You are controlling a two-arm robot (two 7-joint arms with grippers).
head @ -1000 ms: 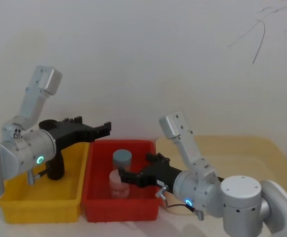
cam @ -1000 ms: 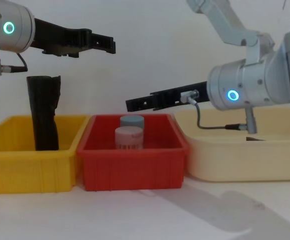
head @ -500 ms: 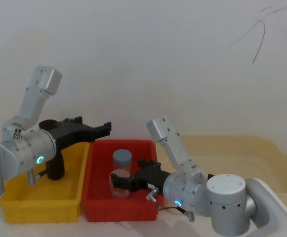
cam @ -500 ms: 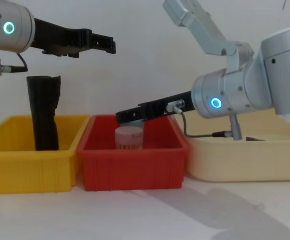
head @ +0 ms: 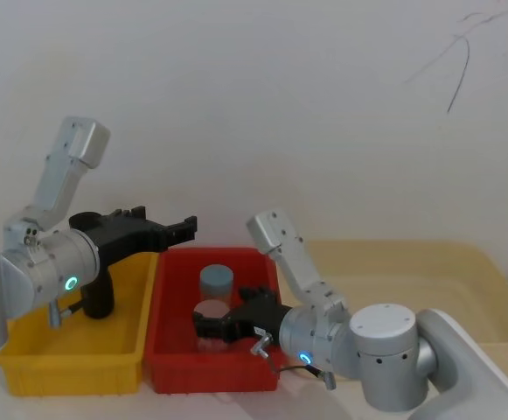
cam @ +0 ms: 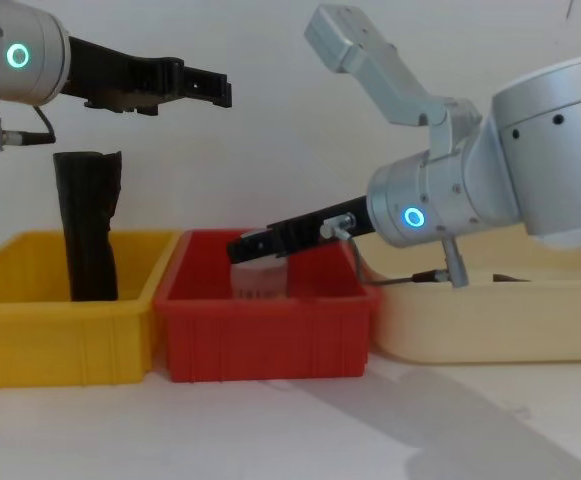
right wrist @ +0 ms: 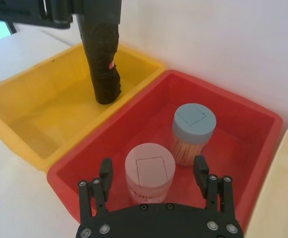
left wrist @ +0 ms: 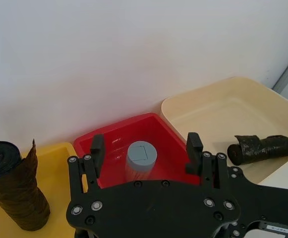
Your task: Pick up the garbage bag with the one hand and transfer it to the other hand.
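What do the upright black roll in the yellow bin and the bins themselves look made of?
Upright black roll: thin plastic film wound in layers, judging by its wrinkled, slightly glossy surface, loose top edge and small red mark on the side.
Yellow bin and red bin: likely rigid moulded plastic; uniform colour, smooth semi-gloss walls, rolled rims.
Cream bin: probably the same, with a duller finish.

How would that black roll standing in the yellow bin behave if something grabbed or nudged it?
The black roll stands on end, tall and narrow, in the yellow bin, so a sideways nudge would probably tip it. Being cylindrical, it would likely roll once down. Its wrinkled plastic wrap may give slightly and slip when squeezed.
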